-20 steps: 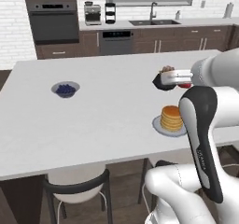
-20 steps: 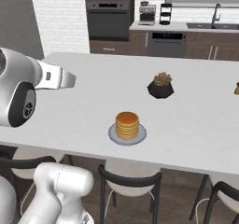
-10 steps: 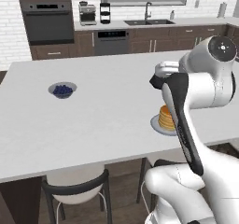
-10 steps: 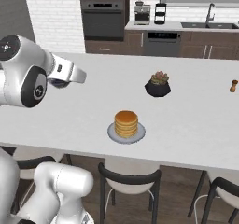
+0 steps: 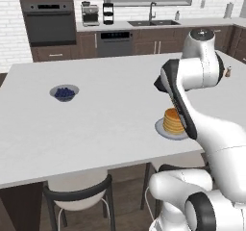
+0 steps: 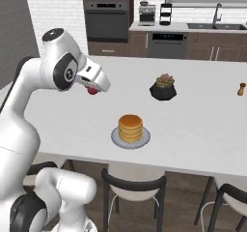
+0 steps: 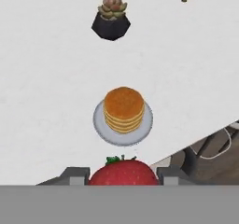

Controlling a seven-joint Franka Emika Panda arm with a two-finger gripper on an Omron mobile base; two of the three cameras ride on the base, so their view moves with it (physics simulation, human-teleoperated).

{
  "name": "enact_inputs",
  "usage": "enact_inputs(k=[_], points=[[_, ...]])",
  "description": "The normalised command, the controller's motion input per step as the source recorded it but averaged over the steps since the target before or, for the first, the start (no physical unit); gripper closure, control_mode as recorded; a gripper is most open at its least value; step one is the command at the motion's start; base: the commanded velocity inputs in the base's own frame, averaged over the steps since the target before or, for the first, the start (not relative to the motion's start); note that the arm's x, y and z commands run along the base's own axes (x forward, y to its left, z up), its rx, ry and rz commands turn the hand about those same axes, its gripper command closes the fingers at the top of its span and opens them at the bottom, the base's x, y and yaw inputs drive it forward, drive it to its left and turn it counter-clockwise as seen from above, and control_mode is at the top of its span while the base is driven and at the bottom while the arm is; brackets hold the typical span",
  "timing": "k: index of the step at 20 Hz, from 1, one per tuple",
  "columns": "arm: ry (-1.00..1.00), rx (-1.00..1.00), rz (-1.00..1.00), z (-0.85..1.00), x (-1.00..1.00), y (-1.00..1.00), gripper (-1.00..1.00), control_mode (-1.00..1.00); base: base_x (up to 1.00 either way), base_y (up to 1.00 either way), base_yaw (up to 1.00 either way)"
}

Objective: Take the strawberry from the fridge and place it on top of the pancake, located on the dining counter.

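The strawberry (image 7: 123, 172) sits pinched between the jaws, one dark fingertip (image 7: 74, 175) on each side of it. In the right base view the berry (image 6: 92, 90) shows red under the hand, held in the air above the bench (image 6: 202, 124). The pancake (image 7: 123, 109) stands on its grey plate (image 7: 100, 125) on the bench, well apart from the berry. A potted succulent (image 7: 111, 22) stands farther back, and a bowl of blueberries (image 5: 64, 93) lies off to the left.

You see one stack of round golden-brown pancakes (image 7: 123, 109), one bright red strawberry (image 7: 123, 173), one small bowl of dark blueberries (image 5: 64, 93), and one black-potted succulent (image 7: 111, 18).
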Motion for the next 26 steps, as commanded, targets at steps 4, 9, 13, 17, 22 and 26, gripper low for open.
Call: enact_inputs(k=[4,9,13,17,22,26], points=[[0.18,0.13,-0.04,-0.52,0.18,-0.42,1.0,-1.0,0.0,0.0,0.0],[0.14,0.13,-0.01,-0.67,0.05,-0.49,1.0,-1.0,0.0,0.0,0.0],[0.03,0.07,0.0,-0.71,0.01,-0.39,1.0,-1.0,0.0,0.0,0.0],[0.14,0.02,0.0,-0.35,0.39,-0.08,1.0,-1.0,0.0,0.0,0.0],[0.21,0.0,0.0,-0.13,0.71,0.0,1.0,-1.0,0.0,0.0,0.0],[0.06,0.0,0.0,-0.27,0.46,-0.01,1.0,-1.0,0.0,0.0,0.0]])
